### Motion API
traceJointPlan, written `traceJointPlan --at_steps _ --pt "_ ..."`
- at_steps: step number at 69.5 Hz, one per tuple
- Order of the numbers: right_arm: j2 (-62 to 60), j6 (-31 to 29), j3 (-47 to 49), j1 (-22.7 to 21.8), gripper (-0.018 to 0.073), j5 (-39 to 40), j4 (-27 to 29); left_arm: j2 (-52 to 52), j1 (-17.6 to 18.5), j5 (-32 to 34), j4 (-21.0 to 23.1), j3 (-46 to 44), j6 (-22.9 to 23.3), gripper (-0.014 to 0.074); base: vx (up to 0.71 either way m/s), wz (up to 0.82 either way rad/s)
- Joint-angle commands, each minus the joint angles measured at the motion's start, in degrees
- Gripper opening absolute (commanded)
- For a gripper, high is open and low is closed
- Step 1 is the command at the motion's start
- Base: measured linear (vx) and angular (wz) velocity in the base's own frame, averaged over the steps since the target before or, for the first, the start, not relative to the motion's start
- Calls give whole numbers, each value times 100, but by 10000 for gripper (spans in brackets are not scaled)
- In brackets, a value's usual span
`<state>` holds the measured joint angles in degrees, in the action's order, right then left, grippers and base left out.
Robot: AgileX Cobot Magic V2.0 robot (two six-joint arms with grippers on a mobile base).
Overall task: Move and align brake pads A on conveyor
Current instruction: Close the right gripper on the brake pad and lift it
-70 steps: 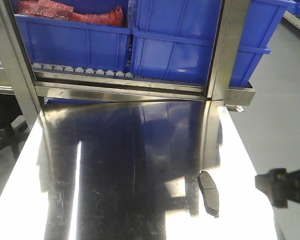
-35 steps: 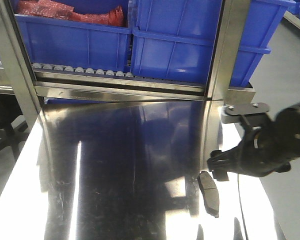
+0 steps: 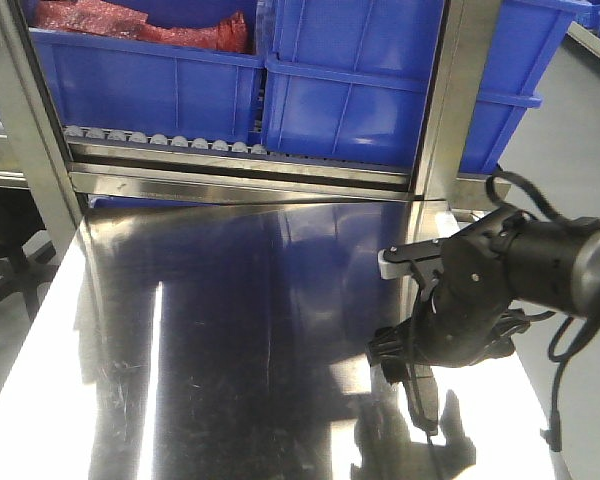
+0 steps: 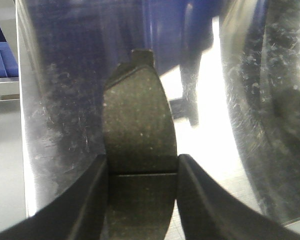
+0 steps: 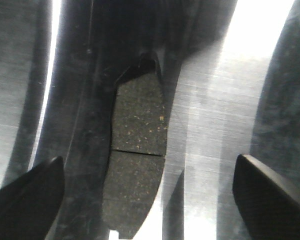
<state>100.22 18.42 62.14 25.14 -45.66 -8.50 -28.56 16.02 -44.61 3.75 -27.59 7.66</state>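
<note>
While the L gripper (image 4: 141, 165) is holding nothing, its two black fingers (image 4: 85, 200) are appearing in its view on both sides of the only pad, right at the thin groove across the middle. This pad is showing against the shiny steel tabletop (image 4: 65, 100), w/ one end tab pointing to the top of the L wrist view. Whether it is resting on the steel or raised off it cannot be told from that view. The tabletop's edge is running down the left of that view, w/ grey floor beyond.

This same pad (image 5: 137, 165) is lying flat on the same steel surface. The R gripper (image 5: 149, 165) is hanging over it w/ fingers (image 5: 25, 200) spread wide. Each fingertip is standing well clear of the pad's sides, so nothing is being gripped. The groove and speckled face are showing plainly, w/ a small tab at each end.

From the front, the R arm (image 3: 540, 270) is reaching in from the R side. Its gripper (image 3: 405, 365) is covering the far part of the pad (image 3: 423, 405), which is lying near the tabletop's R edge; only the near end is showing.

Behind the tabletop, a row of grey rollers (image 3: 160, 140) is running under blue bins (image 3: 350, 90). One bin is holding red material (image 3: 130, 20).
</note>
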Motion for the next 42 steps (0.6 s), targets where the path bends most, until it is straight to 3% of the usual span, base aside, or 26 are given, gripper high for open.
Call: traceJointPlan --at_steps 1,42 --pt "-51 18 163 -16 608 149 -24 -11 41 421 21 -166 11 174 0 0" --pt "275 12 163 -16 434 404 127 -11 41 421 21 -166 11 174 0 0"
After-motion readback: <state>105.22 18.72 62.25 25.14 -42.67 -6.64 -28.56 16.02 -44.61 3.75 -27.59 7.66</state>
